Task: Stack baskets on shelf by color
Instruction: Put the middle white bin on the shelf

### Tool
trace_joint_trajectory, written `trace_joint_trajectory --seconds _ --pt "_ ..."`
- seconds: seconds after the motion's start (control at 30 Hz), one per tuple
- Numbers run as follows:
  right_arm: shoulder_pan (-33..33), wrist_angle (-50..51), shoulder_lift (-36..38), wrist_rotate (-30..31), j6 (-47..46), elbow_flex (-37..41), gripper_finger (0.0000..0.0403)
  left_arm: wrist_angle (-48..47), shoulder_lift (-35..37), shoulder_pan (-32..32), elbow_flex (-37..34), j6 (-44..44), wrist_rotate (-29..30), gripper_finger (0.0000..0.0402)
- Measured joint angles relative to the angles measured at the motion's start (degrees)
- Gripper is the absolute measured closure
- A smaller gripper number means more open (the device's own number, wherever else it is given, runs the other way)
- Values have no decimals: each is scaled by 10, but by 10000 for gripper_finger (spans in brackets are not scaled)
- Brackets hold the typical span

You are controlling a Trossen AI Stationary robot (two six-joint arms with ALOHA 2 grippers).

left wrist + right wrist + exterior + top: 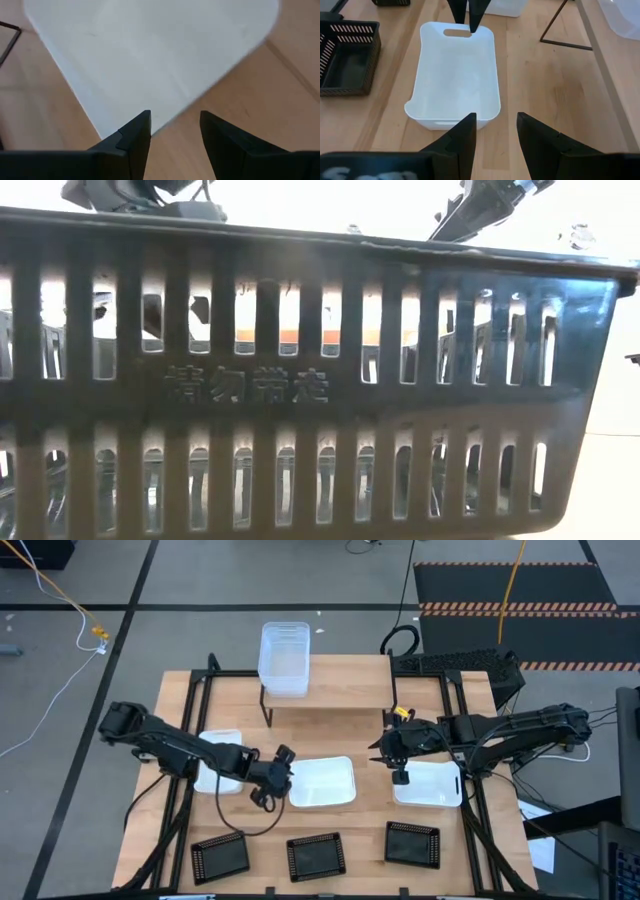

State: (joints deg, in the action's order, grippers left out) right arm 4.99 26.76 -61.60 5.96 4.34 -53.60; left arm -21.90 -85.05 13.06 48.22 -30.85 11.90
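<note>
A: How many baskets can you count?

B: Three white baskets in a row across the middle of the table (pixel 340 822): the left white basket (pixel 212 762) partly under the left arm, the middle white basket (pixel 322 782), and the right white basket (pixel 428 784). Three black mesh baskets line the near edge: left (pixel 219 856), middle (pixel 315 856) and right (pixel 412 844). The clear baskets (pixel 284 658) sit nested as one pile on the left end of the shelf (pixel 345 682); how many are in it I cannot tell.

A: And the grippers?

B: The left gripper (pixel 282 766) is at the middle white basket's left edge, fingers narrowly apart, holding nothing; in its wrist view the basket's white rim (pixel 150 55) lies just beyond the fingertips. The right gripper (pixel 386 747) hangs between the middle and right white baskets, fingers narrowly apart and empty.

A: The surface and the room?

B: A light wooden table, a grey floor around it with cables (pixel 60 600), and a dark mat with striped edging (pixel 510 585) at the far right.

A: Anything hard to read?

B: The low view is almost filled by a black basket's slotted wall (pixel 300 380); only bits of the arms show above it.
</note>
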Motion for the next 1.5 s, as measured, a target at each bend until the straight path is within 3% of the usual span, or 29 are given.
trace_joint_trajectory --seconds 0.1,0.33,0.43,0.57,0.77,0.93,1.1,1.23,1.5 --pt "0 0 0 0 4 0 268 17 -2 -6 0 36 1 256" --pt "0 -6 0 0 11 0 268 22 -1 -29 4 78 -76 390" --pt "0 -7 0 0 11 0 268 19 -1 -30 6 76 -93 389" --pt "0 -7 0 0 16 0 268 -14 -2 -28 35 70 -161 396" --pt "0 -8 0 0 26 0 268 -113 -2 -28 152 92 -226 397" --pt "0 -8 0 -1 26 0 268 -159 -2 -41 301 135 -194 398" --pt "0 -7 0 0 35 0 268 -140 -2 -67 414 101 -141 398" --pt "0 -8 0 -1 39 1 268 -92 0 -122 444 69 -107 399" --pt "0 -9 0 -1 49 1 268 -51 -46 -286 443 101 -103 400"
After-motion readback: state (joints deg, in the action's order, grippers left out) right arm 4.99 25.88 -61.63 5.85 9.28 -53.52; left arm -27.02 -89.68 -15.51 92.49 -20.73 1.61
